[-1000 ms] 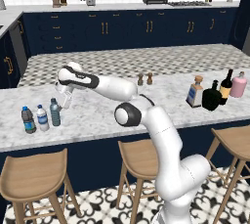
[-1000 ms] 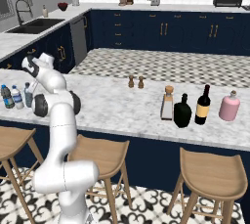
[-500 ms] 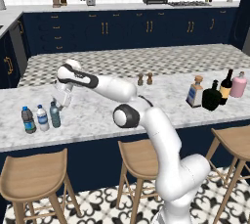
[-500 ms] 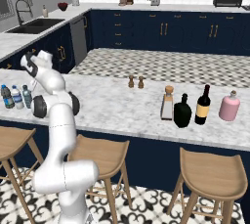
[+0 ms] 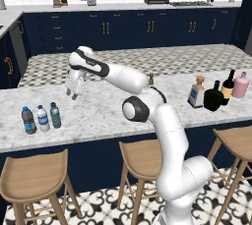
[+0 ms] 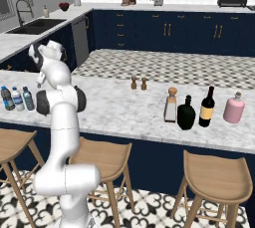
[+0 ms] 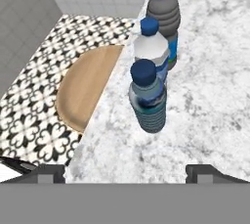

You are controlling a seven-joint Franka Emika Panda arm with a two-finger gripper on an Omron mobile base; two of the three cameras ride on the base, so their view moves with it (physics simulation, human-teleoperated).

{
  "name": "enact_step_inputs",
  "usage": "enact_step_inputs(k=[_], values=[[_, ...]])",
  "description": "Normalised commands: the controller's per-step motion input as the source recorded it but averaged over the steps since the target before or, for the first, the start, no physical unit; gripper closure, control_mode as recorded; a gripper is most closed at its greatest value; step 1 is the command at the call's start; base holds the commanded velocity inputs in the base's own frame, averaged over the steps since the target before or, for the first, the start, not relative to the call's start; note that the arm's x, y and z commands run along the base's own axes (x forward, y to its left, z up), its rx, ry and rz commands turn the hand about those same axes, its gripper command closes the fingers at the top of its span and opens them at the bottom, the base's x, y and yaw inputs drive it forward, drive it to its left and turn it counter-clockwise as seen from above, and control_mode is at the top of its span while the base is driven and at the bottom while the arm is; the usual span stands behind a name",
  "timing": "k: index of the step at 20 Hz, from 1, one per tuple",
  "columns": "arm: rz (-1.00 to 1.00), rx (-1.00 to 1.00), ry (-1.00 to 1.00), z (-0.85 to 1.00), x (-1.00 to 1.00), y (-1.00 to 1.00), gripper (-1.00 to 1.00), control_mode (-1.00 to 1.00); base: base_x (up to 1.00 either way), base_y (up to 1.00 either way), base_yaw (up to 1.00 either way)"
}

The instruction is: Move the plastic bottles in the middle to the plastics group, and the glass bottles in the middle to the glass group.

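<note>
The slim blue-grey plastic bottle stands upright on the marble counter. It is the right end of a row with the white and dark grey bottles of the plastics group. My gripper hangs open above and behind this row, nothing between its fingertips. At the counter's right end the cork-stoppered square bottle and the black flask stand beside the wine bottle and the pink bottle of the glass group.
Salt and pepper shakers stand mid-counter. The plastic bottles are close to the counter's front edge, with wooden stools below. A raised rear counter runs behind.
The gripper has opened wide, let go of the blue-grey bottle, and lifted up and back from the row. The bottle stays standing beside the other two.
</note>
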Motion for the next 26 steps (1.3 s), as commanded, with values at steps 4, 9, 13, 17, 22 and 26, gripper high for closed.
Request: enact_step_inputs(k=[4, 9, 13, 17, 22, 26], values=[[-0.28, 0.1, -0.07, 0.0, -0.88, -0.91, -1.0, -1.0, 0.0, 0.0, 0.0], [-0.43, 0.05, 0.0, 0.23, -0.73, -0.74, -1.0, -1.0, 0.0, 0.0, 0.0], [-0.54, -0.06, 0.0, 0.71, -0.43, -0.64, -1.0, -1.0, 0.0, 0.0, 0.0], [-0.54, -0.09, 0.07, 0.69, -0.3, -0.65, -1.0, -1.0, 0.0, 0.0, 0.0], [-0.43, -0.07, 0.0, -0.02, -0.5, -0.54, -1.0, -1.0, 0.0, 0.0, 0.0], [-0.29, 0.05, 0.0, -0.1, -0.61, -0.71, -1.0, -1.0, 0.0, 0.0, 0.0]])
